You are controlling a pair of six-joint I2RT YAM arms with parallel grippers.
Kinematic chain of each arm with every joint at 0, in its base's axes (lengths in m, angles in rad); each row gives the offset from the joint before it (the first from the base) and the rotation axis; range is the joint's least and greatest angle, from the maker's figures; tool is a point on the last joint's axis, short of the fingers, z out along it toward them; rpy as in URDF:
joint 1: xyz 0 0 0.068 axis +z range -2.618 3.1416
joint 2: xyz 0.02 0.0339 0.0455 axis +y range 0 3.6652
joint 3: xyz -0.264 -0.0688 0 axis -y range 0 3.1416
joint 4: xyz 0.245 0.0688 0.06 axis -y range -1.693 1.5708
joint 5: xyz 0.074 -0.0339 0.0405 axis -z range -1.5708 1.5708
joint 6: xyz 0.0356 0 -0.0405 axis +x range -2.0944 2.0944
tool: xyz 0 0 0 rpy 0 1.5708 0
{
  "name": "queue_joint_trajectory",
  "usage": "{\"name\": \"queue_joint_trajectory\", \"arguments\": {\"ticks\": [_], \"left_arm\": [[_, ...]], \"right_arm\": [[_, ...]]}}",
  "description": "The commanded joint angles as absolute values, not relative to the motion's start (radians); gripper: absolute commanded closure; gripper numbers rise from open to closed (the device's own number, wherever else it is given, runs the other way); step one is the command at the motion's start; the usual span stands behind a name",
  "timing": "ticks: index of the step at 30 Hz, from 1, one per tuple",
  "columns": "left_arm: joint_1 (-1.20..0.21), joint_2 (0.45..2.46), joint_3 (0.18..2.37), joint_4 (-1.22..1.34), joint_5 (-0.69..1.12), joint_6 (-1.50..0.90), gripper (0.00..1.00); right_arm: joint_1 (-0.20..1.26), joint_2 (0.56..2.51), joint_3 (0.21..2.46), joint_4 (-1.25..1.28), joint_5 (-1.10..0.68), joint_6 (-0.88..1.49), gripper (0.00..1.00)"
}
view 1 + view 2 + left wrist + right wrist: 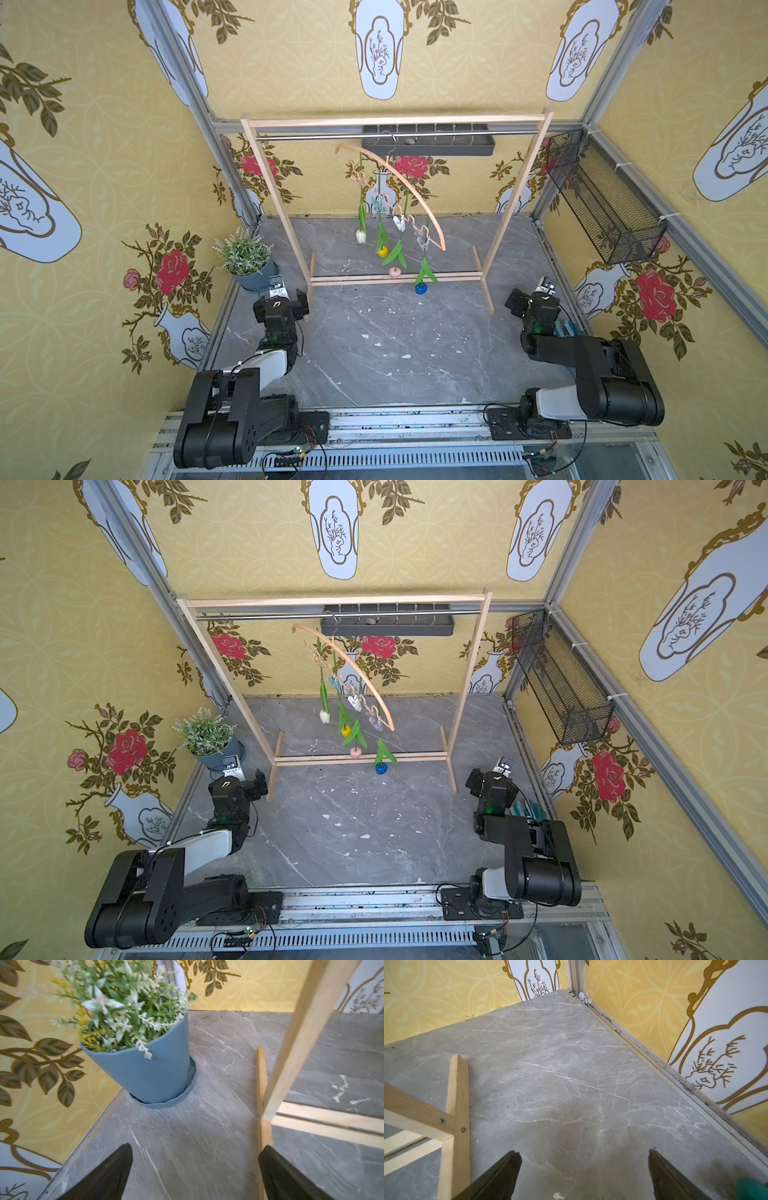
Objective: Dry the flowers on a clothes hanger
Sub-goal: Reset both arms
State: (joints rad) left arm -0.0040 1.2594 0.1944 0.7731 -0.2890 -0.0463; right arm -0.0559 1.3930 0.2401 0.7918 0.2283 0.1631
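While flowers hang pegged, left gripper gaping, empty, by rack foot, right gripper gaping, empty, seemingly near wall.

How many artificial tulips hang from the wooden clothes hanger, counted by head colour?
White-headed artificial tulip with green stem: 1
Yellow-headed artificial tulip: 1
Pink-headed artificial tulip: 1
Blue-headed artificial tulip: 1
Total: 4

Yellow floral wallpaper is seen on the walls; a grey marbled floor is laid centrally; a black wire basket is mounted upper right.
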Motion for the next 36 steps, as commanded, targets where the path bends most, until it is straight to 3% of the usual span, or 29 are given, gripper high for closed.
{"name": "queue_joint_trajectory", "arguments": {"ticks": [1, 2, 4, 36], "left_arm": [[-0.003, 1.29, 0.171, 0.946, -0.203, -0.005, 0.0], [-0.003, 1.288, 0.167, 0.951, -0.201, -0.005, 0.0], [-0.003, 1.294, 0.167, 0.961, -0.202, -0.003, 0.0], [-0.009, 1.293, 0.159, 0.986, -0.21, 0.005, 0.0]], "right_arm": [[-0.076, 1.418, 0.173, 1.019, 0.068, 0.103, 0.03], [-0.065, 1.465, 0.15, 1.143, 0.085, 0.078, 0.02], [-0.082, 1.414, 0.172, 1.008, 0.066, 0.11, 0.02], [-0.058, 1.431, 0.16, 1.064, 0.115, 0.094, 0.03]]}}
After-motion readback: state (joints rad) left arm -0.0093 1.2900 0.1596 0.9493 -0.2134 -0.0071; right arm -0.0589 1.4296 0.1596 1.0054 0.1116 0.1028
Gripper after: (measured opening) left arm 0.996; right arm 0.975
